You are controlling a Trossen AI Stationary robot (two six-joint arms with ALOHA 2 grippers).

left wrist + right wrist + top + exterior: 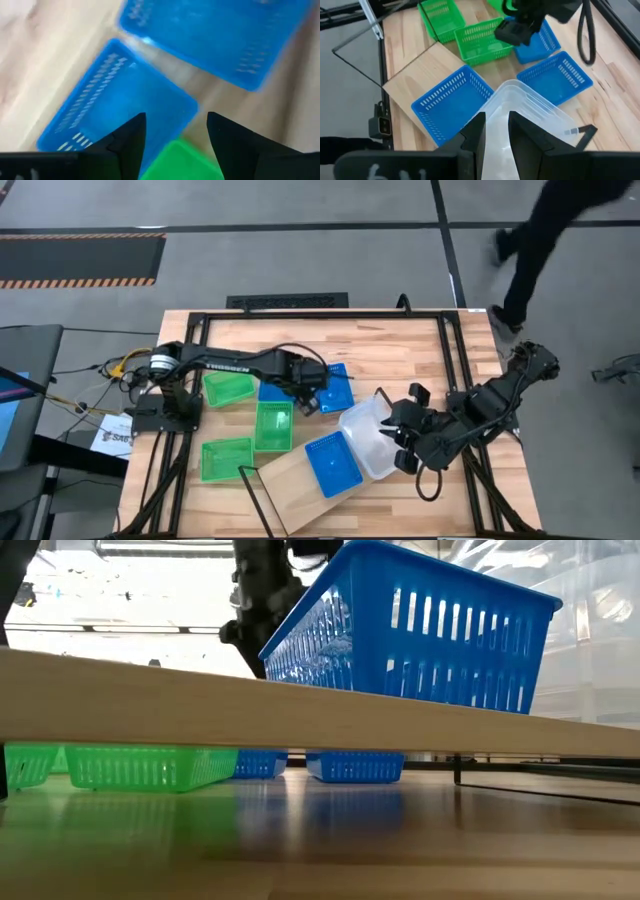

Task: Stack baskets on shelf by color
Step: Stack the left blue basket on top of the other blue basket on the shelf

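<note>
The light-wood shelf (285,485) (200,700) stands at the table's near edge with one blue basket (332,463) (451,102) resting on it. Two more blue baskets (337,385) (125,95) lie on the table mid-way, below my open left gripper (306,395) (175,117), which hovers over them and touches nothing. Three green baskets (272,425) (228,387) (227,458) sit to their left. A clear basket (368,438) (530,112) sits right of the shelf's blue basket. My right gripper (398,430) (497,122) is part shut above it. My right gripper holds nothing. Both fingers are over the basket, with no wall between them. It comes slanting down from the table's right.
Black wire frames (255,490) (355,40) stick out from the shelf's left end. A black rail frame (445,330) borders the tabletop. Bare wood lies along the far edge and the near right corner. A person (540,240) walks on the floor beyond the far right corner.
</note>
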